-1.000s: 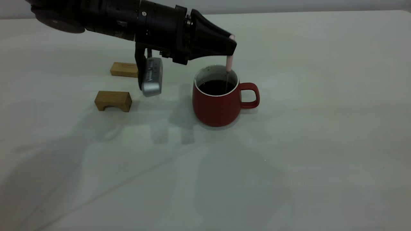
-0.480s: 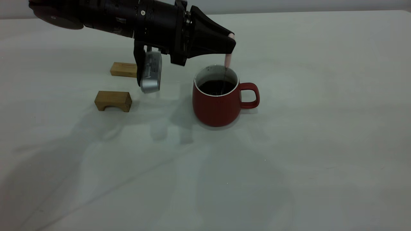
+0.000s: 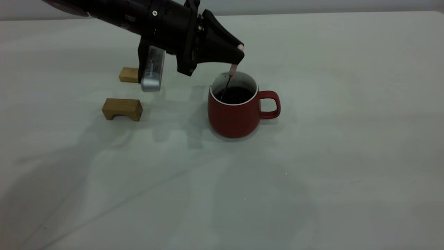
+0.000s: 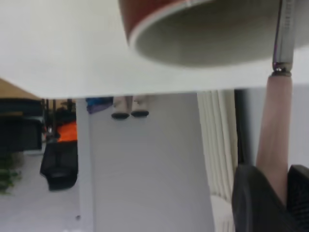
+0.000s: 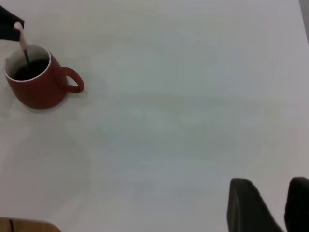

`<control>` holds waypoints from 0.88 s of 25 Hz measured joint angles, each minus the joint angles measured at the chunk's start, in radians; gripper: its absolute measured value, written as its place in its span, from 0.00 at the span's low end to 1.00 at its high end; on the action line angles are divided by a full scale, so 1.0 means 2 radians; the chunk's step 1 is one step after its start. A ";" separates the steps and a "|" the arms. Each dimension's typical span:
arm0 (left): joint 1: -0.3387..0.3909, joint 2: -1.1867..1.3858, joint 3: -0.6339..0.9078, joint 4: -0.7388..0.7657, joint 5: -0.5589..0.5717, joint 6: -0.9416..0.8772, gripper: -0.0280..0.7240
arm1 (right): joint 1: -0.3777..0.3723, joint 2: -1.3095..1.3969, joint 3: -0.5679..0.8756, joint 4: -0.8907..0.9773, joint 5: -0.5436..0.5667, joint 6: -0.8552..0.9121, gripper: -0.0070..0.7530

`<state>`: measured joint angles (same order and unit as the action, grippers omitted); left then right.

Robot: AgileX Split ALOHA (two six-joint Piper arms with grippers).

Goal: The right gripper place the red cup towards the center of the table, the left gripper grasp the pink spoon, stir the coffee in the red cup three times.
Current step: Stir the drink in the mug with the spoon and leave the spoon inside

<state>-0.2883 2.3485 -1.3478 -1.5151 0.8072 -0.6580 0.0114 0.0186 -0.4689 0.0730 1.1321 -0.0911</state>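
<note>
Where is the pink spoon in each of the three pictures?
Exterior view: the pink spoon hangs from the left gripper above the middle of the table, its metal end in the red cup.
Left wrist view: the pink spoon runs along the right edge, pinched between the fingers.
Right wrist view: the pink spoon is tiny, at the top left.
Shared landmark: the red cup's white rim.

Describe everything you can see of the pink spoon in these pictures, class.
The slim spoon with a pale pink rounded handle and thin grey metal neck hangs tilted from the black left gripper, shut on the handle's top. A small metal collar joins handle to neck. The neck dips into the dark coffee inside the rounded dark-red ceramic cup, toward its left side; the bowl is hidden below the surface.
</note>
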 joint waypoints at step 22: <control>0.005 0.000 -0.002 0.057 0.068 0.018 0.27 | 0.000 0.000 0.000 0.000 0.000 0.000 0.32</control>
<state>-0.2786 2.3485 -1.3527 -1.4001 0.9440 -0.6213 0.0114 0.0186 -0.4689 0.0730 1.1321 -0.0911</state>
